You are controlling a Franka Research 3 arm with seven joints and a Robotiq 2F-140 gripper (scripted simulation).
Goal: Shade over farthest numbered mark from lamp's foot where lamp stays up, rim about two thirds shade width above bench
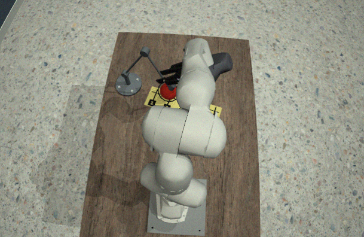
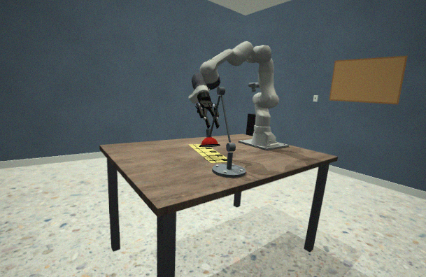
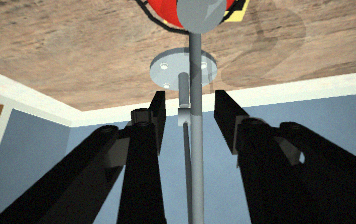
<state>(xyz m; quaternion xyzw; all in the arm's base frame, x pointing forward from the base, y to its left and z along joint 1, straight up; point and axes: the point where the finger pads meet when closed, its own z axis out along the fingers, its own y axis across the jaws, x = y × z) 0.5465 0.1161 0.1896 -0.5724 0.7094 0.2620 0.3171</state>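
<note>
Tool (image 3: pixel 189 125) fingers stand apart, gripping nothing, astride one lamp rod (image 3: pixel 196 165) above one red shade (image 2: pixel 210 141).

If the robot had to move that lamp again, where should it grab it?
Probably the thin upper rod just above the red shade. It is slim, straight and bare, so the open tool can straddle it from the robot's side, one finger on each flank, as it stands now.
</note>
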